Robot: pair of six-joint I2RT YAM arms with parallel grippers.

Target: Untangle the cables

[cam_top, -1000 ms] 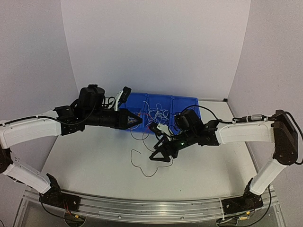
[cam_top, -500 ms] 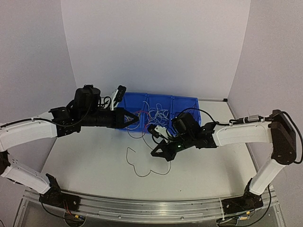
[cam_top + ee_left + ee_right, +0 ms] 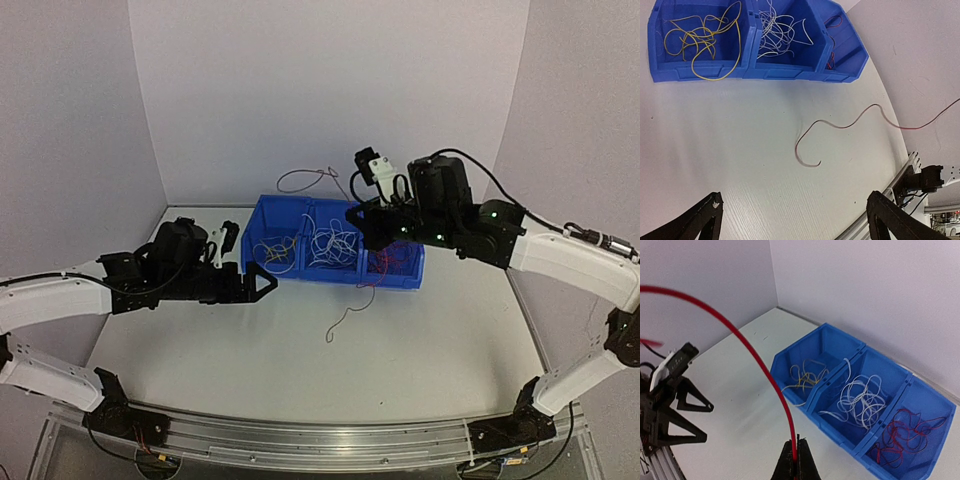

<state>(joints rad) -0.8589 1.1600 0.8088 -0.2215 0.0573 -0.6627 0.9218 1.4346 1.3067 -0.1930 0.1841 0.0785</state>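
Grip of right gripper [image 3: 795, 460]: jaws closed tight on red wire [image 3: 747, 347], pinched at the very tips; above the jaws, arching up and over toward the left arm's side; below the jaws, hanging past the front of bin [image 3: 300, 272] to a hooked end low at table [image 3: 200, 360]; contact there not discernible. Raised well above the bin; ahead of and beneath the closed jaws, three compartments in a row: yellow wires [image 3: 802, 380] at one end, white wires [image 3: 857, 400] in the middle, red wires [image 3: 900, 435] at the other end. Left gripper [image 3: 795, 200] well above the table; jaws spread wide, holding nothing; fingers [image 3: 702, 220] apart from every wire. Ahead of the open jaws, hooked end of the red wire, between them and the bin; beyond it, the same three compartments.
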